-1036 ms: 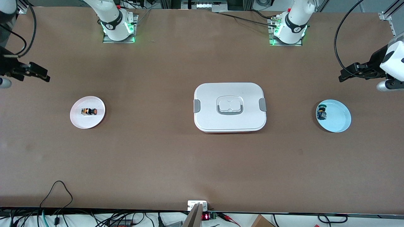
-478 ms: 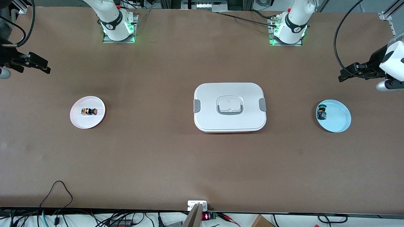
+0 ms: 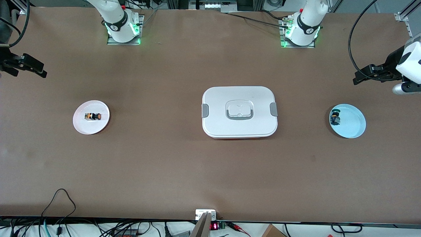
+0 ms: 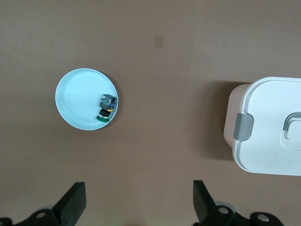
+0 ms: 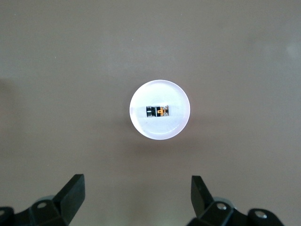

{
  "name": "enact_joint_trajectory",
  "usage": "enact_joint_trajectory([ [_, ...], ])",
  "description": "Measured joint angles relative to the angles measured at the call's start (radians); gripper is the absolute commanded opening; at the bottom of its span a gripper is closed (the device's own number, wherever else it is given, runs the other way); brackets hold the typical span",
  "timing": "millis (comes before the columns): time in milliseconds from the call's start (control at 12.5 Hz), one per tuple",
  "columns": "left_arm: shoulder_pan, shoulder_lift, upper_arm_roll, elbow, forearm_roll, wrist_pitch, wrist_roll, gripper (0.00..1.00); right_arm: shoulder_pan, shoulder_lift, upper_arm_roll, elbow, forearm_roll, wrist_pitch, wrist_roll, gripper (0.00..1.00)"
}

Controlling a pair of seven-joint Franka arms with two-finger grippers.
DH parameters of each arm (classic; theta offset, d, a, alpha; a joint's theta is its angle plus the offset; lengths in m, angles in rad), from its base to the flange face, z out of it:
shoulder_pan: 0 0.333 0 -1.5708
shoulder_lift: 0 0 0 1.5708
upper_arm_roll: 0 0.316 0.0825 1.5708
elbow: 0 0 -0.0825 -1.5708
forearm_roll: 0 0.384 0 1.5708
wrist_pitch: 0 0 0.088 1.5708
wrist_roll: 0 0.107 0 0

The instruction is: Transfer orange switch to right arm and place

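The orange switch lies on its side on a small white plate toward the right arm's end of the table. It shows in the right wrist view on the same plate. My right gripper is open and empty, high over the table's edge at that end. In its own view the black fingertips stand wide apart. My left gripper is open and empty, high over the left arm's end of the table, and it also shows in the left wrist view.
A switch with a dark green cap lies on a light blue plate at the left arm's end, and both show in the left wrist view. A white lidded box with grey latches sits mid-table. Cables hang off the table's near edge.
My right gripper has drawn up and back toward the table's edge at its end. The left gripper has shifted only slightly. The switches and plates have not moved.
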Motion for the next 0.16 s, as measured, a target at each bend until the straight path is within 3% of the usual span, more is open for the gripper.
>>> enact_joint_trajectory([
  [159,0.000,0.000,-0.002,0.000,0.000,-0.001,0.000,1.00,0.002,0.002,0.003,0.001,0.000,0.000,0.000,1.00],
])
